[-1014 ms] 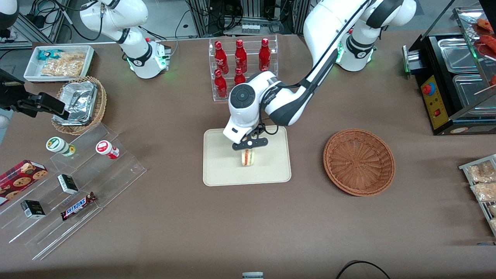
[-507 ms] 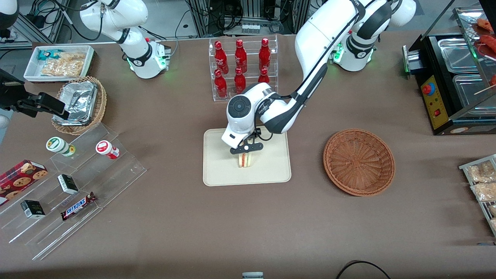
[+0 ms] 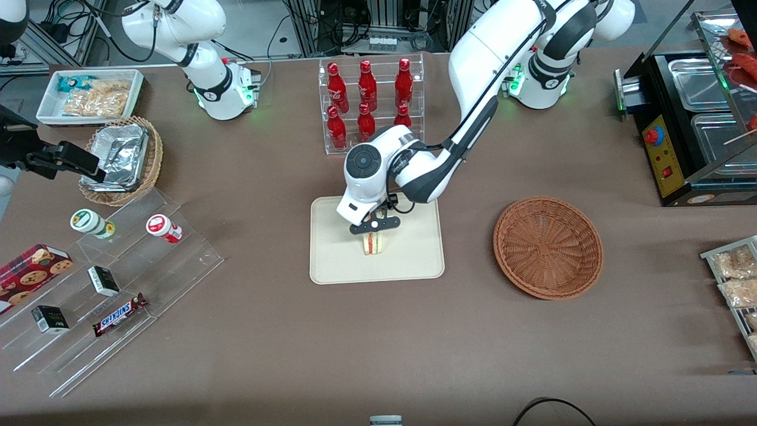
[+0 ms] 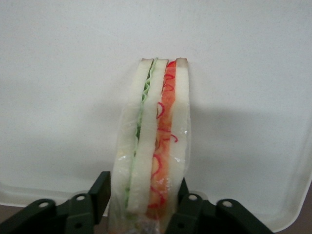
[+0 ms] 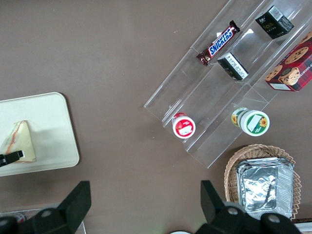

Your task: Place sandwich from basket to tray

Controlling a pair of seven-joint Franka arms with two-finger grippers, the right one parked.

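Letting go of the sandwich point(image 3: 374, 243) on edge on the tray point(image 3: 331, 260), the claw point(image 3: 374, 228) hangs mid-bench, the basket point(image 3: 548, 247) well apart. From the wrist, its fingers point(image 4: 99, 192) are opening at the wedge's bread faces. The parked arm's camera shows the sandwich point(image 5: 18, 142) on the tray point(image 5: 48, 126).

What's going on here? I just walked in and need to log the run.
The left arm's gripper is over the cream tray, letting go of the sandwich, which stands on edge on or just above the tray's surface. The wrist view shows the fingers opening at both bread faces. The brown wicker basket, toward the working arm's end of the table, holds nothing. Release is happening now.
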